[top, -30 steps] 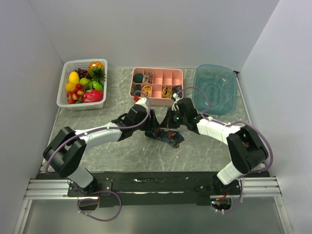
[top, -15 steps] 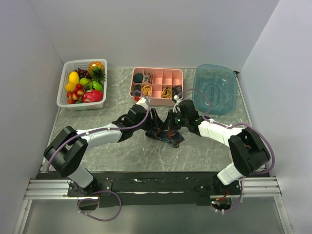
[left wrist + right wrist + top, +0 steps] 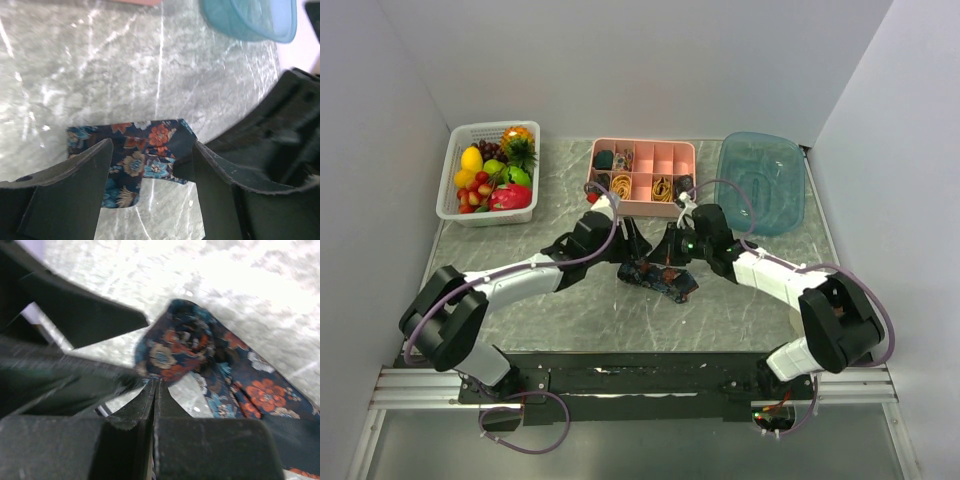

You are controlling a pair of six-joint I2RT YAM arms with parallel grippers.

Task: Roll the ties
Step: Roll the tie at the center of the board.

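Left wrist view: we saw the left gripper (image 3: 152,150) spread wide, held above the tie (image 3: 150,137), which lay bunched near the middle of the tabletop (image 3: 560,185), before the pink tray (image 3: 642,170). We found the right gripper (image 3: 154,384) pinched closed beside its fold.

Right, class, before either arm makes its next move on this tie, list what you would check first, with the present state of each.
1. Jaws of the left gripper open: ok, they stand apart above the tie.
2. The left gripper clear of the fabric: ok, the tie lies below its fingers.
3. The right gripper shut: ok, its fingers are pressed together.
4. The right gripper holding the tie: not ok, its tips hover above the curled end and no pinched fabric shows.
5. Tie rolled: not ok, only one end is loosely curled.
6. Room between the two grippers: not ok, they crowd each other over the tie.
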